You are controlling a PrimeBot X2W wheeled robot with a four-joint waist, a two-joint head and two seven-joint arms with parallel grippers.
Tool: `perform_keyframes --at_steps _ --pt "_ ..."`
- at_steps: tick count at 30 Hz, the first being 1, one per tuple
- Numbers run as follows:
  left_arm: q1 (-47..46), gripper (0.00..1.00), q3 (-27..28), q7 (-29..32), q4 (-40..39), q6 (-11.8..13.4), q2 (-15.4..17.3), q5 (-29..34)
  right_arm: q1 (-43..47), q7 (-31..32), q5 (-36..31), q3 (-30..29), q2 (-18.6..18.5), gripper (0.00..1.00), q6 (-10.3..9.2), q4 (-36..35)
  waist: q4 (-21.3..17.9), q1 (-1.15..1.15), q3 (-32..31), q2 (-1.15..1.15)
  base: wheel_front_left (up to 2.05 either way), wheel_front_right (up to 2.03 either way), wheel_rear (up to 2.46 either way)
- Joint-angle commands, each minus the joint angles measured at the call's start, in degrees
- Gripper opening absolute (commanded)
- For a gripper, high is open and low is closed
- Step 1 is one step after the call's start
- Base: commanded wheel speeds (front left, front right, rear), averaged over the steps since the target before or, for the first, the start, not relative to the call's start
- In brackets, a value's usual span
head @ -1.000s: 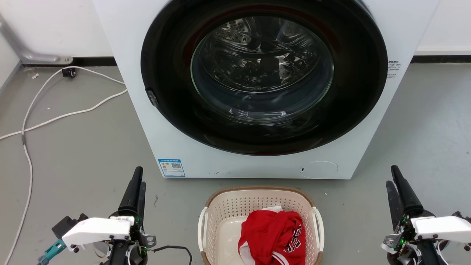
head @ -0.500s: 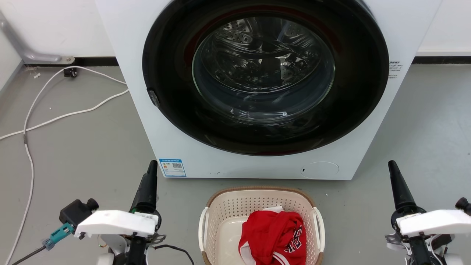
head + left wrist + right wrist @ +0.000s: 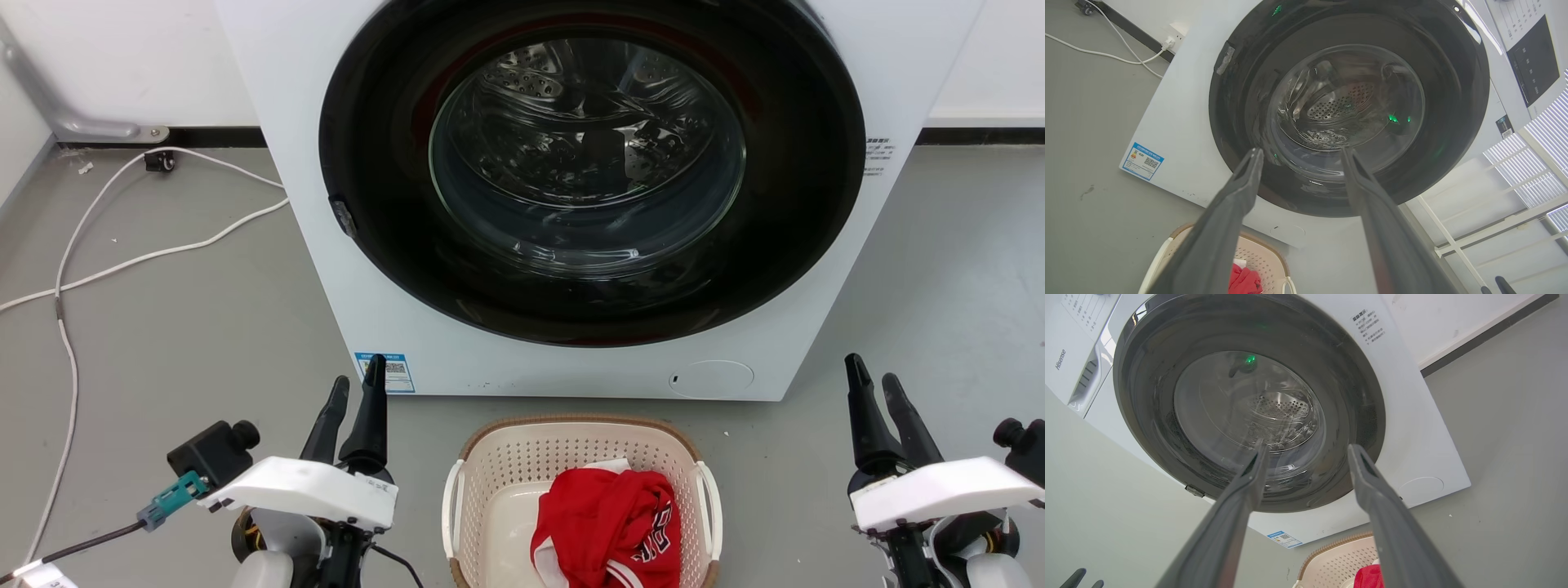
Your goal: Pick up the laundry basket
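Our left gripper (image 3: 357, 371) and right gripper (image 3: 870, 369) flank the laundry basket (image 3: 571, 426), pointing toward the far washing machine (image 3: 326, 245); both fingers parted, holding nothing, apart from the basket.

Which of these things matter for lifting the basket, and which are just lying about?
For the job: laundry basket, left gripper, right gripper, both open.

Just there: washing machine, white cable on the floor, red garment inside the basket.
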Motion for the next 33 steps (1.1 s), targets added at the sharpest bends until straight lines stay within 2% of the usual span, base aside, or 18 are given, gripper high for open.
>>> perform_keyframes --at_steps 1,15,33 --pt "-1.63 1.0 -0.47 -0.6 -0.56 0.22 0.13 2.03 -1.1 -0.37 -2.22 0.2 -0.32 1.0 0.08 -1.06 0.03 0.0 -0.01 0.0 0.0 0.0 0.0" --pt "-2.01 1.0 -2.6 -2.91 0.0 1.27 0.16 14.31 -0.75 -0.86 -14.97 0.82 -0.45 1.0 0.09 -2.77 0.3 0.0 -0.16 0.0 0.0 0.0 0.0" --pt "-2.73 1.0 -4.66 -5.33 1.62 2.0 0.33 25.23 0.86 -0.84 -27.45 1.43 -0.14 1.0 0.11 -5.3 0.72 0.0 -0.41 0.0 0.0 0.0 0.0"
